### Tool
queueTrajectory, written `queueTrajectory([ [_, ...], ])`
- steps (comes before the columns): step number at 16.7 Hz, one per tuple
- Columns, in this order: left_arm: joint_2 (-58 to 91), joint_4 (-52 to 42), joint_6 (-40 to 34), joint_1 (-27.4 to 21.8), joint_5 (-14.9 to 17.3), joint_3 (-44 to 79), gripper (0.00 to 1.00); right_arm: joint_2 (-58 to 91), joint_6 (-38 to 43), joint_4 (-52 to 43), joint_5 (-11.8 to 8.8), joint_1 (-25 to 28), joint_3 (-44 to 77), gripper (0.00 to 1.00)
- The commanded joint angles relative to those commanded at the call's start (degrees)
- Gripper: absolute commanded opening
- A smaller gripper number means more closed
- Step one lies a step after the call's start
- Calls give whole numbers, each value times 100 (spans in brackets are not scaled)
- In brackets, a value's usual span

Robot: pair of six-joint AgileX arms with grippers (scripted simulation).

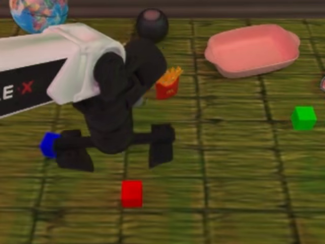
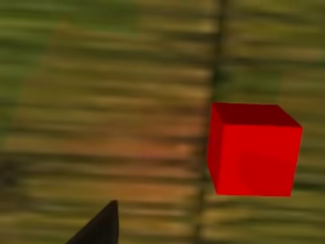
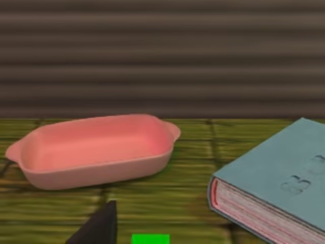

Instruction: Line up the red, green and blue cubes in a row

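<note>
The red cube (image 1: 131, 193) rests on the mat near the front edge, left of centre, and the left wrist view shows this red cube (image 2: 254, 152) with nothing touching it. My left gripper (image 1: 118, 148) is open wide just behind it, with nothing between its fingers; one fingertip (image 2: 101, 226) shows in the wrist view. The blue cube (image 1: 49, 145) lies right beside the outer side of the left finger. The green cube (image 1: 303, 117) stands far right; its top edge (image 3: 151, 239) appears by my right gripper's fingertip (image 3: 101, 226). The right arm is out of the top view.
A pink oval dish (image 1: 252, 49) sits at the back right. A red carton of fries (image 1: 167, 84) stands by the left arm, a black ball (image 1: 152, 24) and a globe (image 1: 38, 12) behind it. A light blue book (image 3: 274, 178) lies beside the dish.
</note>
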Motion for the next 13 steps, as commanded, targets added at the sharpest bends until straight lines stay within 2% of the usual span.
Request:
queueTrajectory([
  [5,-1568,927,203,786,-56,-1251,100,1802,110,-1096,1,97,1682,100],
  [9,-3544,1949,662,1635,-76,-2739,100,4185,224,-2356,13,198,3564,100],
  [13,-5681,3080,1472,2510,-65,-4427,100,6836,340,-3729,27,311,5519,100],
])
